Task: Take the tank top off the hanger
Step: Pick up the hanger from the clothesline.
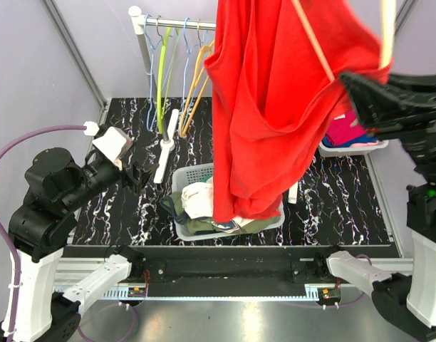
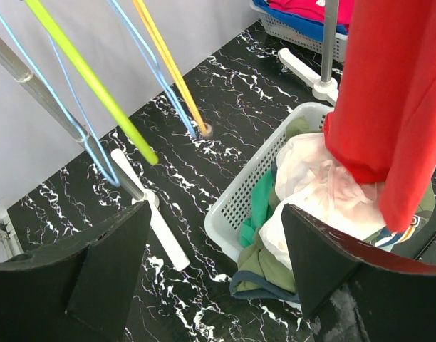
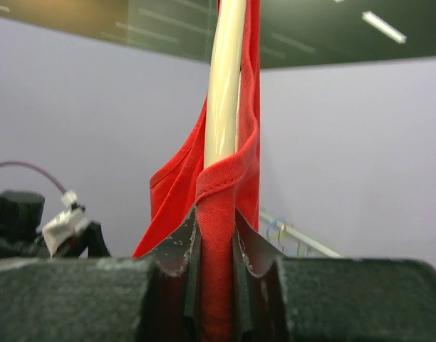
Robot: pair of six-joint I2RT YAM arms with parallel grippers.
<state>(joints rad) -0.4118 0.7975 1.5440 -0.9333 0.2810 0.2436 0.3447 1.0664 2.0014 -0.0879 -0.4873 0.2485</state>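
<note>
Right tool is clamping tank top and hanger, holding them high for stripping; left tool is hovering open, empty.

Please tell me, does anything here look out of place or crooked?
Yes. The hanger is tilted steeply, so the red tank top hangs lopsided, one strap pinched with it in the right gripper. Its hem reaches down into the basket, where clothes spill over the rim.
</note>
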